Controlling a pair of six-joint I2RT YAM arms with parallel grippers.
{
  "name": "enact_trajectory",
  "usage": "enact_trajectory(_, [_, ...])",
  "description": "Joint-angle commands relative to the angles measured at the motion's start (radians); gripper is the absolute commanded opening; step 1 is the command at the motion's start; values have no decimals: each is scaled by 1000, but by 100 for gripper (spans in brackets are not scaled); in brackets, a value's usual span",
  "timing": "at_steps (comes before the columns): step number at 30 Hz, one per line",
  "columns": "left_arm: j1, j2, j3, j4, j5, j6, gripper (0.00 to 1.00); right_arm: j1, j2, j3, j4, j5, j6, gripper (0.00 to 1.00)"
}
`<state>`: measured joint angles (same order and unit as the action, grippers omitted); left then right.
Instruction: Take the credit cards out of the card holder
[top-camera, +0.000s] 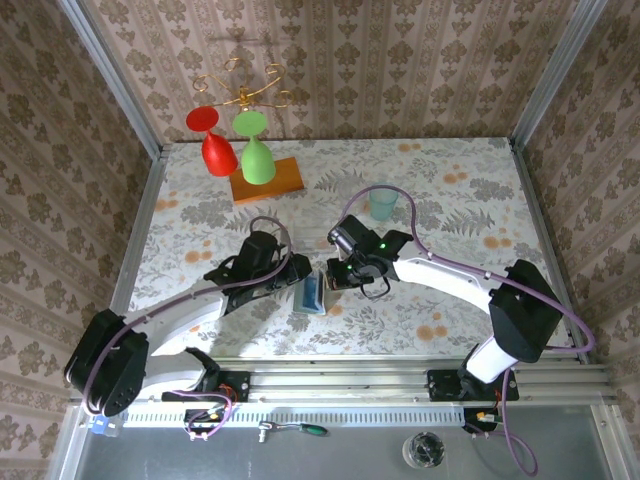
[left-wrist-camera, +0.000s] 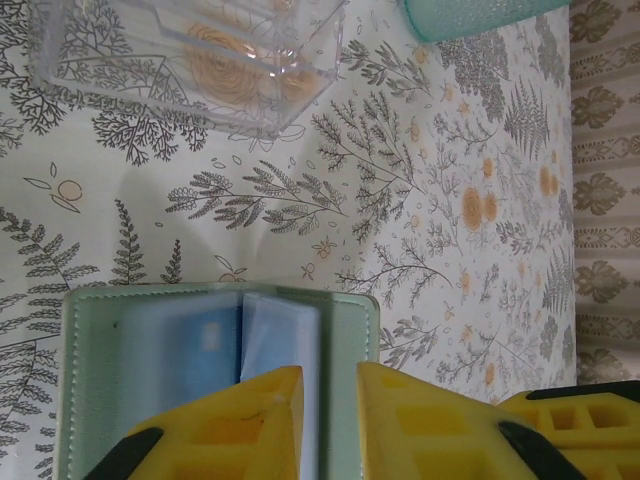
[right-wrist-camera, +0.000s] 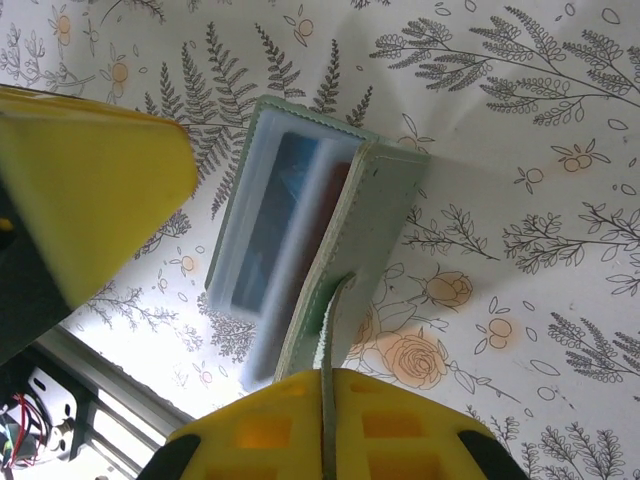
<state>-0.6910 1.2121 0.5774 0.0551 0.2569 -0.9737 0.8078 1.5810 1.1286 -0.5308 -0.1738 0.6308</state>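
- 1 card holder (top-camera: 312, 296) sits near the middle of the flowered counter (top-camera: 450, 317), between the 2 tools and close to the near edge.
- It is partly open. In the left wrist view its green cover (left-wrist-camera: 345, 340) frames pale blue inner pockets.
- 1 blue credit card (left-wrist-camera: 208, 350) shows through a pocket, still inside the holder. The right wrist view shows the same blue card (right-wrist-camera: 285, 190) behind the translucent sleeve.
- The right tool (top-camera: 335, 278) is closed tight. In its own view (right-wrist-camera: 325, 385) the 2 yellow fingers (right-wrist-camera: 400, 430) meet on the thin edge of 1 cover flap (right-wrist-camera: 385, 215) and hold that flap up off the counter.
- The left tool (top-camera: 297, 272) has its 2 fingers a little apart (left-wrist-camera: 330, 375). Both fingers are still short of the holder, and the cover's outer edge is behind the right finger, not in the gap. They do not pinch it.
- 1 clear plastic box (left-wrist-camera: 190, 60) lies on the counter beyond the holder, apart from it.
- 1 pale teal cup (top-camera: 383, 203) stands upright farther back, right of centre.
- 1 orange board (top-camera: 268, 182) lies at the back left.
- Over the board are 2 stemmed glasses, bowls downward: 1 red (top-camera: 215, 140) and 1 green (top-camera: 256, 152), side by side.
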Motion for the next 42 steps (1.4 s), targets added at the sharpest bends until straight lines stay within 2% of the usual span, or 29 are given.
enact_trajectory(1, [8,-16,-14,-14,-19,18,22,1,-21,23,-41,33,-11,0])
enact_trajectory(12, [10,61,9,-111,-28,41,16,-2,-35,0,-128,176,-20,0])
enact_trajectory(20, [8,94,4,-159,-34,49,11,-16,-39,-32,-158,229,-20,0])
enact_trajectory(42, [1,177,-10,-160,-26,70,4,-40,25,-109,-108,244,13,0])
